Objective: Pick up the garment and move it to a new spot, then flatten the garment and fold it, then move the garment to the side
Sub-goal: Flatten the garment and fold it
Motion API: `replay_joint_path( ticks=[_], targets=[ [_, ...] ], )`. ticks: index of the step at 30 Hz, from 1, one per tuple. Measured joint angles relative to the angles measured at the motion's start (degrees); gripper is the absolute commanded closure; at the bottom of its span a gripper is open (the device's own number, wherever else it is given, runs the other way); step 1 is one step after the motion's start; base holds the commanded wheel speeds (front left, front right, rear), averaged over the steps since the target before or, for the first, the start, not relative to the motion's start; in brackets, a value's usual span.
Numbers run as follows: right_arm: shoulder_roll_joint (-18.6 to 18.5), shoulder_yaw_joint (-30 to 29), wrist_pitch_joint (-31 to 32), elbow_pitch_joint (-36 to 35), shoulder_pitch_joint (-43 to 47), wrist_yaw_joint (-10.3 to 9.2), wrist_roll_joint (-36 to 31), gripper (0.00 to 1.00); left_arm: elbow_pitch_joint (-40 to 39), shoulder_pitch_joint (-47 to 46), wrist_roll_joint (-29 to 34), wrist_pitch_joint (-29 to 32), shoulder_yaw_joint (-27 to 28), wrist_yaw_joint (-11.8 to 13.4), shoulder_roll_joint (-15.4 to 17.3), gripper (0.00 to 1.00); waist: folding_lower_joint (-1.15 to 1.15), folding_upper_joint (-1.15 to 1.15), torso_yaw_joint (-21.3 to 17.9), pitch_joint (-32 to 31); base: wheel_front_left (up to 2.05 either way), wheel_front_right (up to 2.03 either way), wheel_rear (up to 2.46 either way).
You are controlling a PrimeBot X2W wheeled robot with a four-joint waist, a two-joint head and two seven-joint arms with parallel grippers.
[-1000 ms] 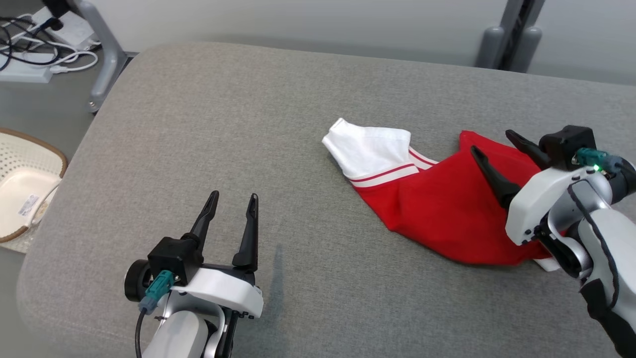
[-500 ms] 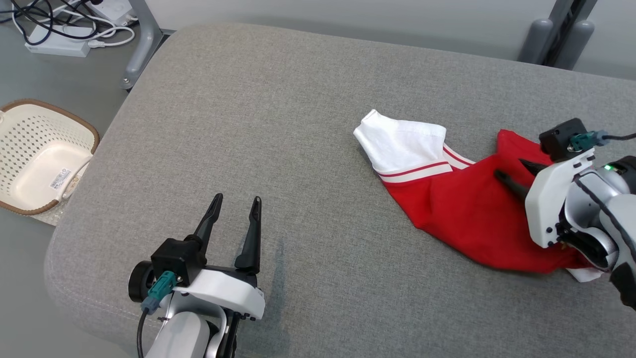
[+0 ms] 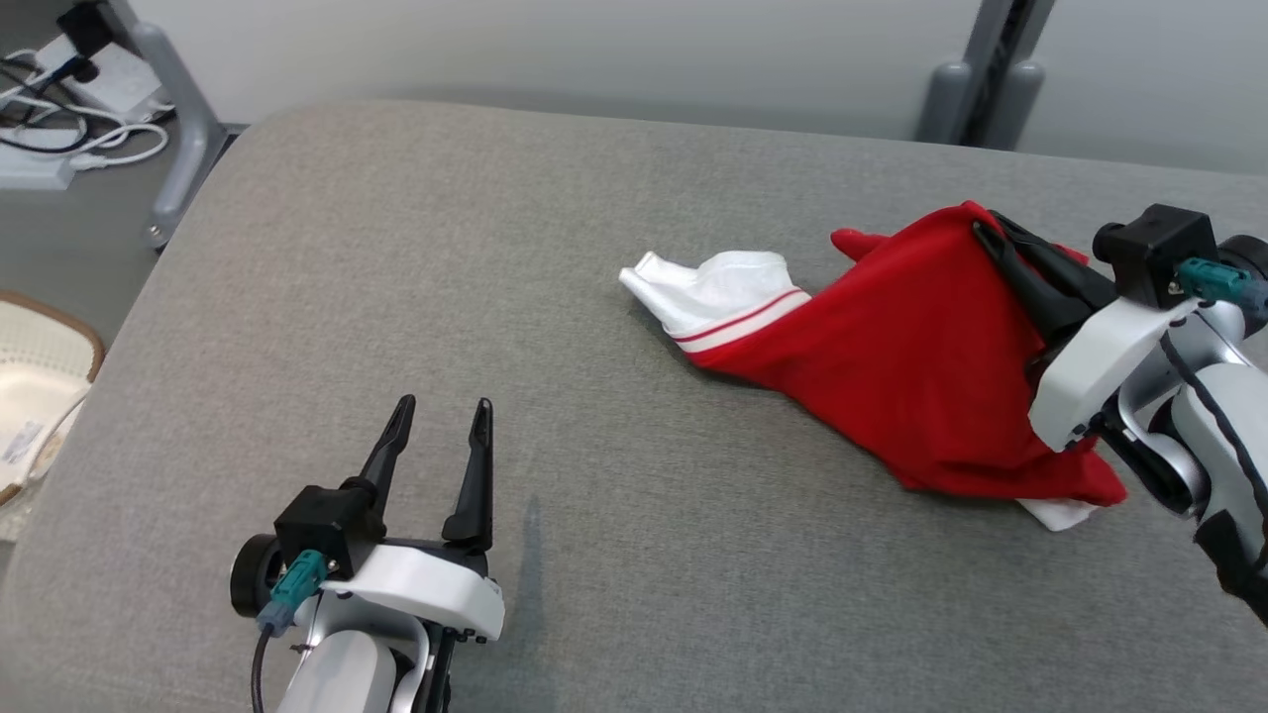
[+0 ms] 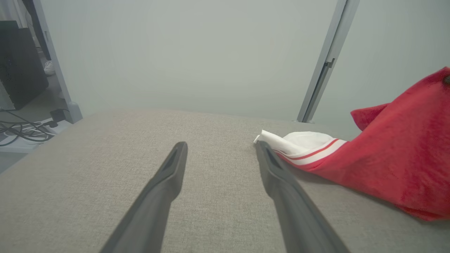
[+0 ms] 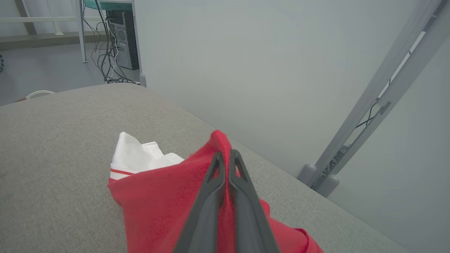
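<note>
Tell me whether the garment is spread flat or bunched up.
Bunched up, not flat. The right gripper is shut on the red garment, holding a peak raised, while its white end lies crumpled on the grey cushion.

- The right gripper [image 3: 988,226], whose jaws stood wide apart over the red shirt [image 3: 911,366] a second ago, now has them pressed together, with a fold of the red cloth pinched between the fingertips.
- The gripper now sits higher off the grey cushion [image 3: 495,297], no longer down against it.
- The cloth at the jaws, flat before, now rises to a peak at the fingertips and slopes away from them like a tent.
- The white sleeve [image 3: 708,287], far from the jaws, now lies crumpled and narrower instead of spread flat.
- The head camera has swung, so the pale basket [image 3: 30,396] now shows cut off at the edge.
</note>
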Motion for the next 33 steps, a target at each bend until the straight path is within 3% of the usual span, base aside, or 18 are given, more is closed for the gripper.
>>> replay_joint_path(
  ticks=[3, 8, 12, 15, 20, 21, 22, 23, 33],
  targets=[
    [0.6, -2.2, -2.9, -3.0, 2.7, 0.00, -2.5, 1.00, 0.0, 0.6, 0.4, 0.0, 1.1, 0.0, 0.0, 0.00, 0.00, 0.00, -2.5, -1.3, 0.00, 0.00, 0.00],
    [2.1, -6.2, -2.6, -12.1, 13.5, 0.00, -5.1, 1.00, -0.2, 2.1, 0.7, 0.0, 3.2, 0.0, 0.0, 0.00, 0.00, 0.00, -7.3, -3.4, 0.00, 0.00, 0.00],
    [3.2, -9.3, 1.8, -23.3, 27.1, -0.01, -9.2, 1.00, -0.4, 2.6, 1.5, 0.0, 5.2, -0.4, 0.0, 0.00, 0.00, 0.00, -12.2, -4.7, 0.00, 0.00, 0.00],
    [4.9, -8.4, 5.5, -29.8, 34.1, -0.01, -8.8, 1.00, -0.3, 2.9, 1.9, 0.0, 6.4, -0.5, 0.0, 0.00, 0.00, 0.00, -15.0, -5.1, 0.00, 0.00, 0.00],
    [4.2, -6.4, 12.5, -32.9, 40.9, -0.02, -5.3, 1.00, 0.0, 2.4, 2.2, 0.0, 7.1, -1.0, 0.0, 0.00, 0.00, 0.00, -18.5, -5.0, 0.00, 0.00, 0.00],
    [4.0, -6.4, 13.5, -33.0, 41.5, -0.02, -4.5, 0.82, 0.0, 2.2, 2.2, 0.0, 7.1, -1.1, 0.0, 0.00, 0.00, 0.00, -18.9, -4.9, 0.00, 0.00, 0.00],
    [4.1, -6.8, 14.3, -32.9, 41.9, -0.02, -3.8, 0.45, 0.1, 2.0, 2.2, 0.0, 7.1, -1.1, 0.0, 0.00, 0.00, 0.00, -19.3, -4.7, 0.00, 0.00, 0.00],
    [4.3, -7.5, 14.9, -32.8, 42.0, -0.01, -3.3, 0.00, 0.2, 1.8, 2.2, 0.0, 7.0, -1.2, 0.0, 0.00, 0.00, 0.00, -19.6, -4.6, 0.00, 0.00, 0.00],
    [5.5, -17.6, 13.8, -34.3, 40.0, -0.01, -2.6, 0.00, 0.9, 1.2, 2.1, 0.0, 6.0, -1.5, 0.0, 0.00, 0.00, 0.00, -18.8, -4.5, 0.00, 0.00, 0.00]
  ],
)
